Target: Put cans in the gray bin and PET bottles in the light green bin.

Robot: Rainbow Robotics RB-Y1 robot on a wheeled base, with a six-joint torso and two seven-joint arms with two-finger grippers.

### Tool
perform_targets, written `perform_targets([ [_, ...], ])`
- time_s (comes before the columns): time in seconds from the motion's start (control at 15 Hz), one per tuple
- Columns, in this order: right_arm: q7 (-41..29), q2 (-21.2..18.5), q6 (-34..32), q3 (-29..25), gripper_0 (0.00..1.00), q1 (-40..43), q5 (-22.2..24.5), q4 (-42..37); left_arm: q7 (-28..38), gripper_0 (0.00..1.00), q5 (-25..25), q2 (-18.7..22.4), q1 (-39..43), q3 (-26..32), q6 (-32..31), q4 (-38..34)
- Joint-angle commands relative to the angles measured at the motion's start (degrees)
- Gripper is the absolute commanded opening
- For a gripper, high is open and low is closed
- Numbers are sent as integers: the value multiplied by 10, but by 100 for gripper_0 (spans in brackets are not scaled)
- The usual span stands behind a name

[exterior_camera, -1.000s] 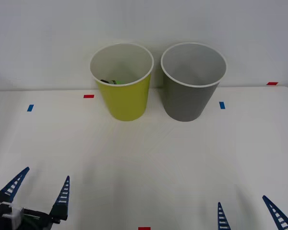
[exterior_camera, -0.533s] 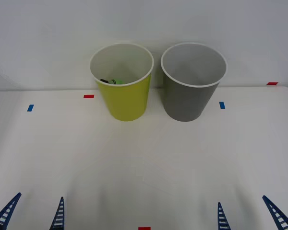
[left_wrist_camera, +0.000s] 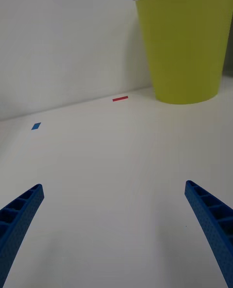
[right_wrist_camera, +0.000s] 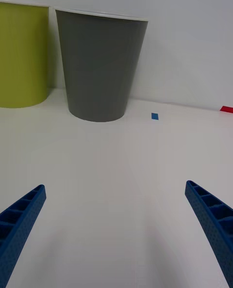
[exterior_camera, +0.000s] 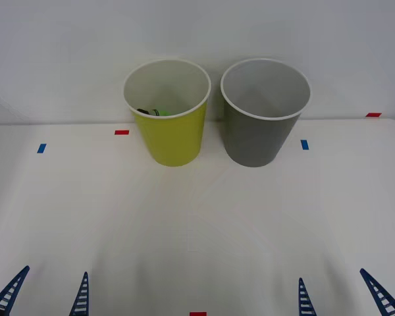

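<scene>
From where I stand the sorting looks finished: the small bottle (exterior_camera: pixel 157 112) lies down inside the light green bin (exterior_camera: pixel 173 135), only a sliver of its green label and black cap showing over the rim. The gray bin (exterior_camera: pixel 258 135) stands just beside it, at three o'clock from it, and I cannot see down to its floor. No can or bottle lies on the white table (exterior_camera: pixel 197 224).

If anything is left to do, I'd say the best course is to hold both arms low and back, well apart from the bins, so nothing gets nudged.

The left gripper (exterior_camera: pixel 45 297) sits at seven o'clock on the table's near edge, the right gripper (exterior_camera: pixel 342 295) at five o'clock. Each has its blue ribbed fingers spread wide with nothing between them, pointing toward the bins at twelve.
</scene>
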Motion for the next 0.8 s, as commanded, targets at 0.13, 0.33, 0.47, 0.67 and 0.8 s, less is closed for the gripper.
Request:
perform_targets([
  [0.13,0,0,0,0,100,0,0,0,0,100,0,0,0,0,0,0],
  [0.33,0,0,0,0,100,0,0,0,0,100,0,0,0,0,0,0],
  [0.47,0,0,0,0,100,0,0,0,0,100,0,0,0,0,0,0],
  [0.67,0,0,0,0,100,0,0,0,0,100,0,0,0,0,0,0],
  [0.8,0,0,0,0,100,0,0,0,0,100,0,0,0,0,0,0],
])
